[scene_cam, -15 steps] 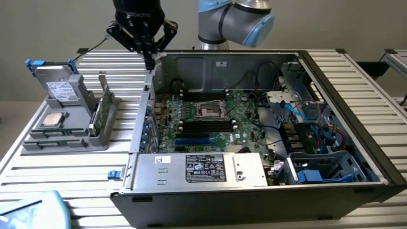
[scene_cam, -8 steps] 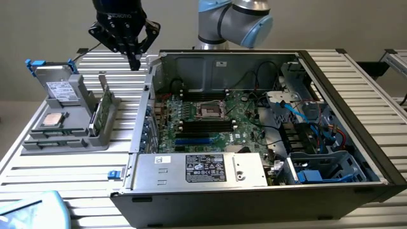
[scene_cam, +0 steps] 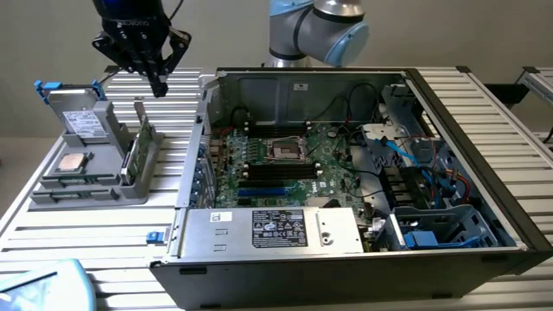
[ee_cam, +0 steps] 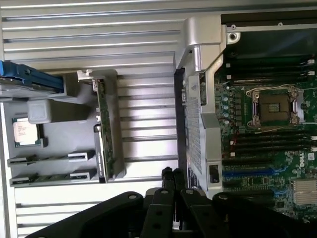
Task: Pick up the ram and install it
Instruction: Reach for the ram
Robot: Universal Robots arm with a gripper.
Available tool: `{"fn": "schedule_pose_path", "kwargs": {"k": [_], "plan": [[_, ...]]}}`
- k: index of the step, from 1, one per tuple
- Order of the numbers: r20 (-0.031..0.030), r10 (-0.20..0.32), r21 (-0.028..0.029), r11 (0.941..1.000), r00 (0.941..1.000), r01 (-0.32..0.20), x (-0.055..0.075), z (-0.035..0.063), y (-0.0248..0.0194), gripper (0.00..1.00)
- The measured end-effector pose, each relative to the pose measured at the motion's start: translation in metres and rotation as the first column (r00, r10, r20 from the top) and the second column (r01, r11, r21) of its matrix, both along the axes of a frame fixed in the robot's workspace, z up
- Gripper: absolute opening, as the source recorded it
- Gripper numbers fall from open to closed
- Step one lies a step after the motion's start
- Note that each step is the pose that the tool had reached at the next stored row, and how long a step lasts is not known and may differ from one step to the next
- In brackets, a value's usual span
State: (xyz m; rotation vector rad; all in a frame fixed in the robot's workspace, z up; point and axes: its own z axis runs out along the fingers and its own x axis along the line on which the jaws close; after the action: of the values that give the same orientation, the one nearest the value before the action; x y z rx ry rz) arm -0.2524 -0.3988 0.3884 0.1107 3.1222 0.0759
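Exterior view, item: ram (scene_cam: 140, 149), one thin green board that stood on edge in a grey holder (scene_cam: 82, 191), just beside the open computer case (scene_cam: 259, 91). Judged light, stiff and fragile, it was best pinched across its flat faces near the upper edge, clear of the contacts. Gripper (scene_cam: 159, 89) hung above it, fingers together and holding nothing.

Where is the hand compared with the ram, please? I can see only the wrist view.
Observer: The hand hangs well above the ram, shut and holding nothing.
Operator: Does the ram lie flat?
Observer: No, it stands on its long edge in the grey holder.
Operator: Is there anything else that I miss?
Observer: A labelled silver power supply sits inside the open case, along the wall nearest the exterior camera.
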Motion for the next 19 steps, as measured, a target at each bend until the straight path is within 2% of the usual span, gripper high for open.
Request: {"fn": "schedule_pose_path", "kwargs": {"k": [19], "plan": [[-0.0001,0.0,0.0006,1.0,1.0,0.0,-0.087,-0.0036,0.0,0.1]]}}
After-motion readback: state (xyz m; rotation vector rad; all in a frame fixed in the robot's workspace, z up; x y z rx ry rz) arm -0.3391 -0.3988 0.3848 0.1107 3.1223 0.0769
